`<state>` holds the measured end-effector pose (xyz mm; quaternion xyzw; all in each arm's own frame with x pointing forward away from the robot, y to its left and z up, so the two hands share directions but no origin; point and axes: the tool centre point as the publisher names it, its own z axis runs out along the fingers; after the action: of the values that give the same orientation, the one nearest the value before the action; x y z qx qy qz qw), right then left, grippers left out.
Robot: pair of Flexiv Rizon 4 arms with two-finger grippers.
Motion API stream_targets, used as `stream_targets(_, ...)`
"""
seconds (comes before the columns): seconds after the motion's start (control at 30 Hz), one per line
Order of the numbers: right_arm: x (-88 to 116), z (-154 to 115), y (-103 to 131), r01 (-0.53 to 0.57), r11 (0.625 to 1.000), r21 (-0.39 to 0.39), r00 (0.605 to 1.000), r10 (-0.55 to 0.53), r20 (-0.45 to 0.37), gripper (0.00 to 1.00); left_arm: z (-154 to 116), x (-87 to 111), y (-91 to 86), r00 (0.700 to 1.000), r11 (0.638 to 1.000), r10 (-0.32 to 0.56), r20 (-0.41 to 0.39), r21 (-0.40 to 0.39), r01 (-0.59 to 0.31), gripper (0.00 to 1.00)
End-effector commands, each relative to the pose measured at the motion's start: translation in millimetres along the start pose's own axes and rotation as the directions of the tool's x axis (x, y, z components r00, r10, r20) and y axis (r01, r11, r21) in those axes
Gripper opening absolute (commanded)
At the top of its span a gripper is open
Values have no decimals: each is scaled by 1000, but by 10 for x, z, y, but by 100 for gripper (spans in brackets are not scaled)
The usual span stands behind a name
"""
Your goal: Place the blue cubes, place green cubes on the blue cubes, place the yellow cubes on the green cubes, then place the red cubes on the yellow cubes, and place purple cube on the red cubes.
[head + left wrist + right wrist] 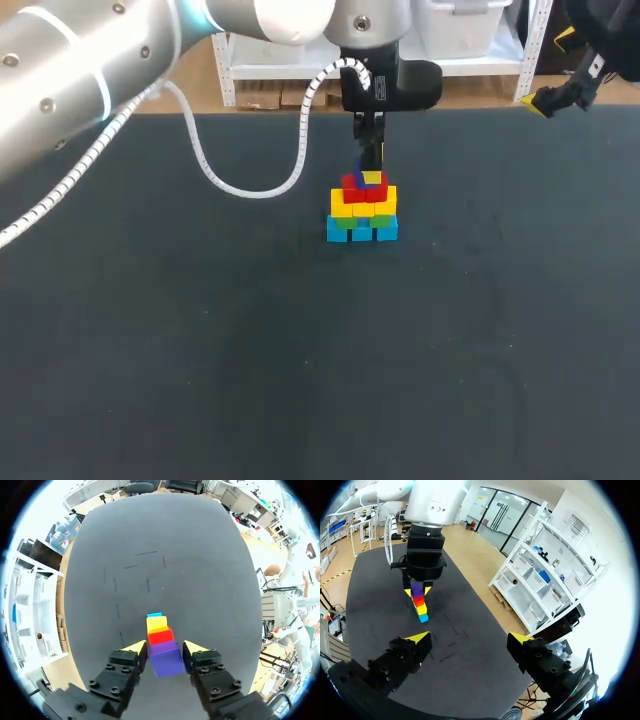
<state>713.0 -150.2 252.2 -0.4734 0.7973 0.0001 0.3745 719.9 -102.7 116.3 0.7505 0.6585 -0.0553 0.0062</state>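
My left gripper (165,649) is opening around the purple cube (166,661), one finger on each side. The cube rests on the red cubes (362,190) at the top of the stack (362,215). The stack stands a little toward 12 o'clock from the centre of the worktop (200,350).

The danger, as I judge it, is mainly in the release. If the purple cube sits off the middle, it may tip and fall as I open. If I press down too much, the narrow upper rows could slide, since I think only their own weight holds them. One finger may also drag the cube sideways on opening, and on the way up the yellow tips pass near the red cubes. The white cable (240,185) hangs in a loop at 9 o'clock from the stack, apart from it. A swing of the arm toward 3 o'clock could bring it against the cubes.

For room, straight up looks the safest way out. The worktop spreads wide toward 3, 6 and 9 o'clock from the stack, while the far edge at 12 o'clock is nearer. My right gripper (470,642) is wide open and holds nothing. It waits at about 2 o'clock by the far edge, well apart from the stack.
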Motion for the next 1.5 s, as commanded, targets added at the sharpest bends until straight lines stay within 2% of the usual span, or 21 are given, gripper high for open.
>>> stream_targets(0.03,2,6,15,-1,1000,8,1000,1,0,100,-13,-2,25,1000,1000,1,-4,2,-1,61)
stream_targets(0.1,2,6,15,-1,1000,8,1000,1,0,100,-15,-1,26,1000,1000,1,-3,1,-1,67)
stream_targets(0.17,2,6,15,-1,1000,8,1000,1,0,100,-22,0,22,1000,1000,6,-4,-2,-6,100)
stream_targets(0.4,2,6,15,-1,1000,8,1000,1,0,100,-125,16,-18,1000,1000,7,18,-24,-6,100)
stream_targets(0.7,2,6,15,-1,1000,8,1000,1,0,100,-370,235,-58,997,995,-44,68,-89,50,100)
stream_targets(0.9,2,6,15,-1,1000,8,1000,1,0,100,-554,521,-89,991,978,-102,87,-174,116,100)
stream_targets(1.07,2,6,15,-1,1000,8,1000,1,0,100,-742,830,-82,978,938,-177,113,-281,202,100)
stream_targets(1.17,2,6,15,-1,1000,8,1000,1,0,100,-803,1013,-66,967,916,-216,132,-314,248,100)
stream_targets(1.37,2,6,15,-1,1000,8,1000,1,0,100,-848,1326,-81,945,886,-282,163,-333,322,100)
stream_targets(1.5,2,6,15,-1,1000,8,1000,1,0,100,-866,1465,-102,932,861,-316,177,-361,360,100)
